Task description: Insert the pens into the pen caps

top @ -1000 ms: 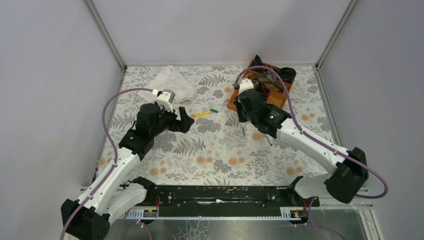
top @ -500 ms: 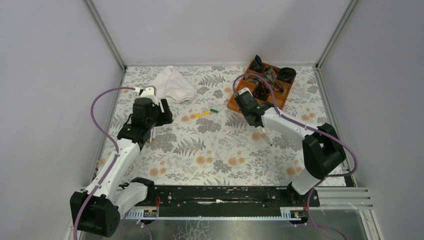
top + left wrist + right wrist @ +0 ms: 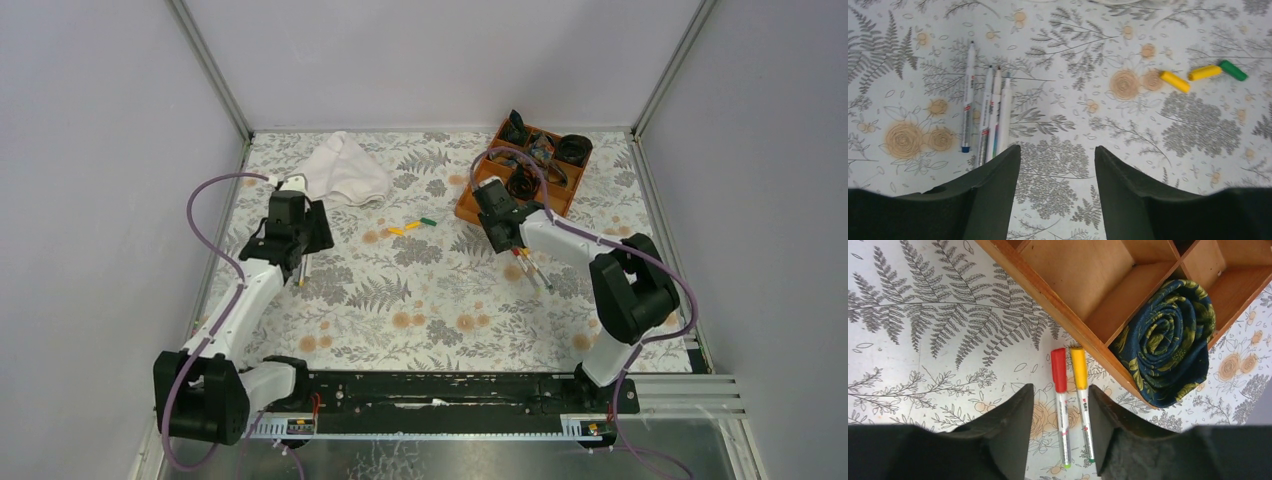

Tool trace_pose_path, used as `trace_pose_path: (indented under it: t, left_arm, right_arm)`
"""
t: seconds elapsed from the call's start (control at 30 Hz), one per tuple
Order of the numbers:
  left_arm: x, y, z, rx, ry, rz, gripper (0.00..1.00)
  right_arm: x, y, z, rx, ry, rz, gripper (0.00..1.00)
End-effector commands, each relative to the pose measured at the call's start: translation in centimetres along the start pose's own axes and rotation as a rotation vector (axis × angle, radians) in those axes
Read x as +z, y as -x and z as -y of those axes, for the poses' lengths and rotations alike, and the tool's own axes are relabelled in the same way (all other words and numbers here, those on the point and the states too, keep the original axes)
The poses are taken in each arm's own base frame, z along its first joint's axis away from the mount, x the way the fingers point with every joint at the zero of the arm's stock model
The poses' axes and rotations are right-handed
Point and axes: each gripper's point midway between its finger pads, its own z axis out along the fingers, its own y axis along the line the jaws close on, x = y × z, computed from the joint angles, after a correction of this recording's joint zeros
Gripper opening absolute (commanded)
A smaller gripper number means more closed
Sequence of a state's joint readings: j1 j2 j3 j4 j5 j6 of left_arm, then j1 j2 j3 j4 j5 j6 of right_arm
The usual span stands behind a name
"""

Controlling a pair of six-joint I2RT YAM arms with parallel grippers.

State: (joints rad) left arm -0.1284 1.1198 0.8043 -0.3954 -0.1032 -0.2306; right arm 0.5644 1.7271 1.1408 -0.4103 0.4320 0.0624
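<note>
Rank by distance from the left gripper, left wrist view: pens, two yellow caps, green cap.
1. Pens, low at image left.
2. Left yellow cap, upper right.
3. Right yellow cap, just beyond.
4. Green cap, farthest right.

i see plain pale lilac walls (image 3: 440,60) on three sides, meeting at slim aluminium corner posts (image 3: 213,75). the tabletop (image 3: 420,310) has a white covering printed with grey ferns and tan flowers. a black rail (image 3: 440,385) runs along the near edge, with a metal sheet (image 3: 450,455) below it. light is even and soft, shadows faint.
</note>
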Motion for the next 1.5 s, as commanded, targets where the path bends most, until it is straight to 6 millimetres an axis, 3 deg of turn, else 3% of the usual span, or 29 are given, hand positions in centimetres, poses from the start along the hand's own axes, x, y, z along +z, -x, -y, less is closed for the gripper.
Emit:
trace_pose_path:
  t: [0.0, 0.2, 0.43, 0.53, 0.87, 1.47]
  left_arm:
    - [0.9, 0.8, -2.6, -0.031, 0.085, -0.015, 0.54]
    - [2.9, -1.0, -7.1, -0.056, 0.242, -0.116, 0.48]
    - [5.0, -3.3, -10.0, -0.068, 0.336, -0.239, 0.33]
    - [5.4, -4.0, -10.9, -0.087, 0.353, -0.264, 0.31]
    - [6.9, -5.4, -12.3, -0.175, 0.329, -0.356, 0.27]
    - [8.5, -6.6, -13.0, -0.168, 0.346, -0.436, 0.27]
  right_arm:
    - [-2.5, 2.8, -0.2, 0.096, 0.078, 0.127, 0.54]
    - [-5.2, 3.6, -1.9, 0.193, 0.233, 0.217, 0.62]
    - [-9.1, 3.8, -5.1, 0.300, 0.493, 0.303, 0.63]
    - [-10.2, 3.3, -6.0, 0.311, 0.567, 0.315, 0.62]
    - [-12.2, 1.5, -5.9, 0.316, 0.615, 0.343, 0.59]
    - [-12.4, 1.8, -7.0, 0.326, 0.679, 0.342, 0.56]
